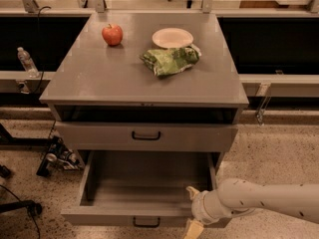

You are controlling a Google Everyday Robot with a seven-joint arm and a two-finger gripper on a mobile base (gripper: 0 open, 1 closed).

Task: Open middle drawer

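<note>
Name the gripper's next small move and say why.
Probably back the gripper away from the middle drawer, clear of its front. That drawer stands pulled well out, its tray floor exposed, with the gripper at its front right corner, so opening looks done.

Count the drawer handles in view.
2. One handle sits on the closed upper drawer; the other on the open drawer, beside the gripper at its right front corner. Any lower ones may be hidden.
</note>
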